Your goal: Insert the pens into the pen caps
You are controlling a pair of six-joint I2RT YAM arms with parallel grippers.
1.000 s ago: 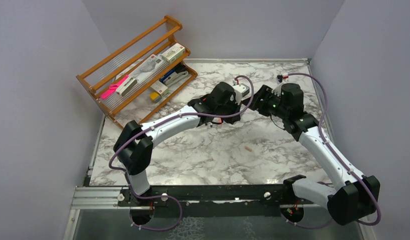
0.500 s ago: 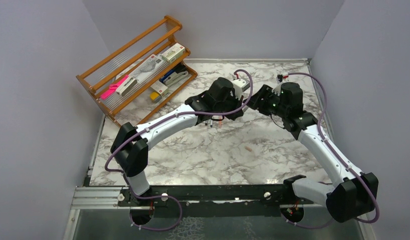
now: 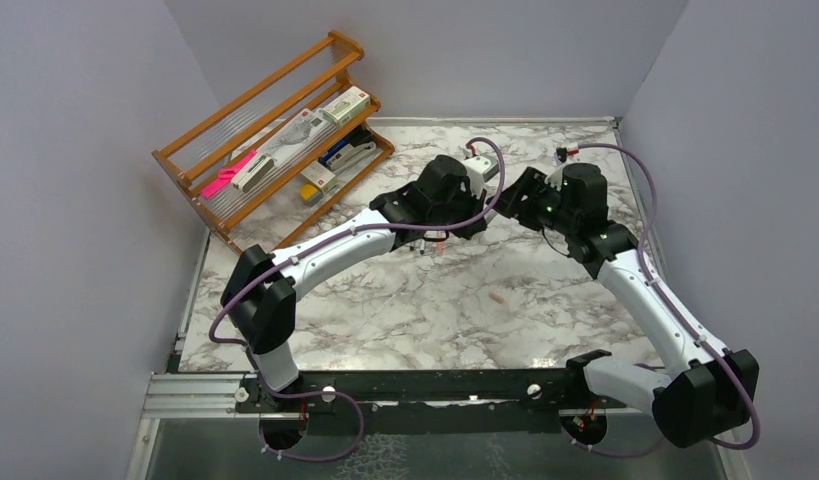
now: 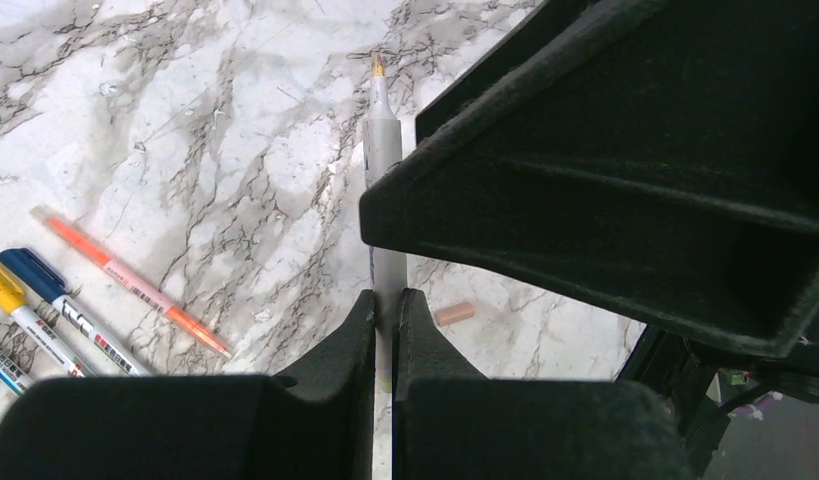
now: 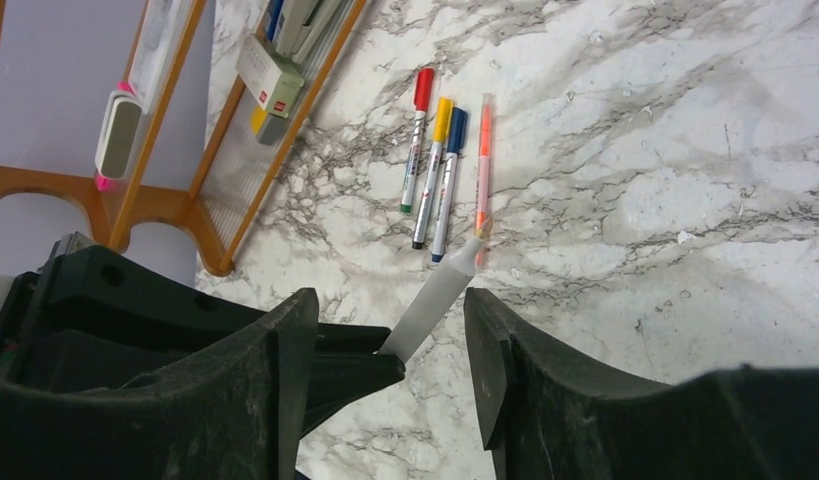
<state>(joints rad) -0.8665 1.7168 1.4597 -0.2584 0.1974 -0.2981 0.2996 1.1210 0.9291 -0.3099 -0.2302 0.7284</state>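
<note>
- The left gripper (image 4: 387, 300) has its jaws squeezed tight on a thin grey-barrelled marker pen (image 4: 382, 190). It grips low on the barrel, so most of the pen sticks out past the fingertips.
- The right gripper (image 5: 390, 305) has its jaws apart with nothing in them. The pen's front end pokes up into the gap, and as far as I can tell it touches neither finger.
- The pen's long axis runs straight out from the left jaws. The bare tan nib leads, pointing away from the left wrist and toward the right gripper.
- It's held up off the marble table (image 3: 405, 310), over the far half and roughly mid-width.
- Step-wise, I'd say the pen is picked and presented but its cap hasn't been fetched.
- A tiny pale pinkish-tan plastic cap (image 4: 453, 314) lies alone on the marble, right of middle and nearer the near edge, well apart from both grippers.
- Next move, I reckon, is for the right gripper to close right where it is, around the pen's front end. The cap still has to be fetched and lined up on the pen's axis. The cap is small and round, so it could easily roll or squirt out.
- Further out, three capped pens (red, yellow and dark blue caps) (image 5: 432, 170) and a salmon-orange pen (image 5: 482, 160) lie side by side near mid-table.
</note>
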